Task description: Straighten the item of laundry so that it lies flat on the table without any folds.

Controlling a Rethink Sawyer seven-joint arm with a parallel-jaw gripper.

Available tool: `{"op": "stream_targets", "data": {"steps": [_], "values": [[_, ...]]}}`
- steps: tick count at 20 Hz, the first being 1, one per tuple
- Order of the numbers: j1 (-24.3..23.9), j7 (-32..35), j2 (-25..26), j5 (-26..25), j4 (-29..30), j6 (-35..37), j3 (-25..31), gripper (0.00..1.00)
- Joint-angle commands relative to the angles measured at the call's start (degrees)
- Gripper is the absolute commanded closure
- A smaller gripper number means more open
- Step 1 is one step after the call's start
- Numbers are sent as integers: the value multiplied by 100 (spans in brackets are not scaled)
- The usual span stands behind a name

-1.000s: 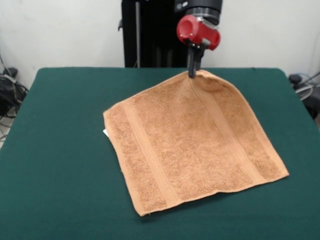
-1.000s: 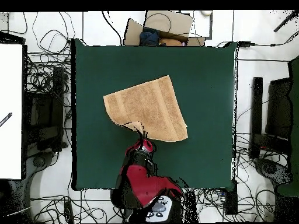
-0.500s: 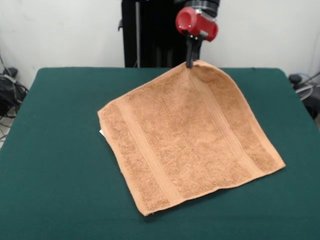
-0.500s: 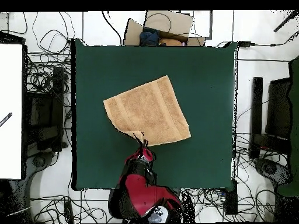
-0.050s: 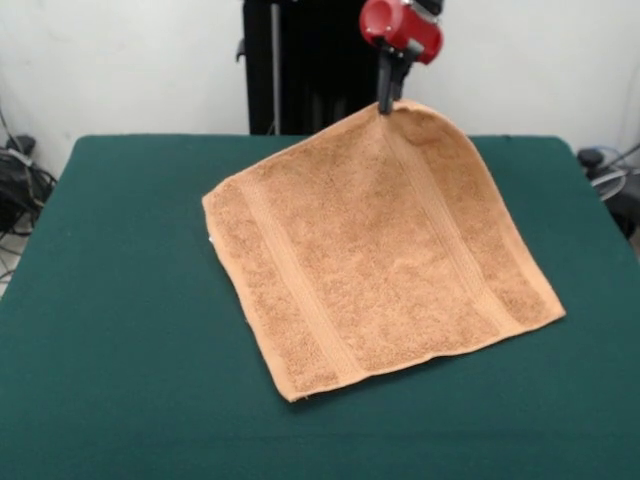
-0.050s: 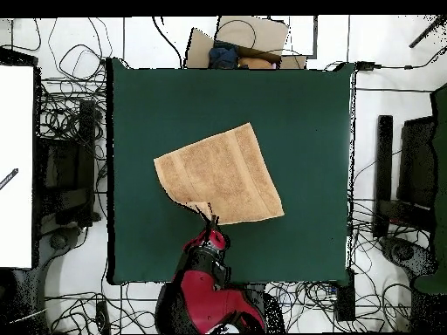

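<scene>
Towel (image 5: 380, 260) is lying mostly unfolded on the green tabletop (image 5: 120, 330), its far corner dangling pinched in the closed fingers (image 5: 386, 102), so lowering and releasing remain.

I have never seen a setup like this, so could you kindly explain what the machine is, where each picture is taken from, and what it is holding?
This is a single robot arm, red and black, ending in a gripper. One picture looks across the table, a broad surface covered in dark green cloth; the other looks straight down from above, with the arm at the bottom. On the table lies an orange-tan towel. The gripper is pinching one corner and holding it lifted off the table, while the rest of the towel slopes down and rests spread out on the cloth. Cables lie on the floor around the table.
</scene>
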Motion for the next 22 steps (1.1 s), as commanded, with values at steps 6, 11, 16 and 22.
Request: {"op": "stream_targets", "data": {"steps": [6, 11, 16, 22], "values": [[74, 1122, 855, 314, 43, -1233, -100, 0], [120, 1034, 959, 342, 33, -1279, -135, 0], [136, 1062, 972, 331, 14, -1220, -99, 0], [193, 947, 734, 309, 8, -765, -190, 0]]}}
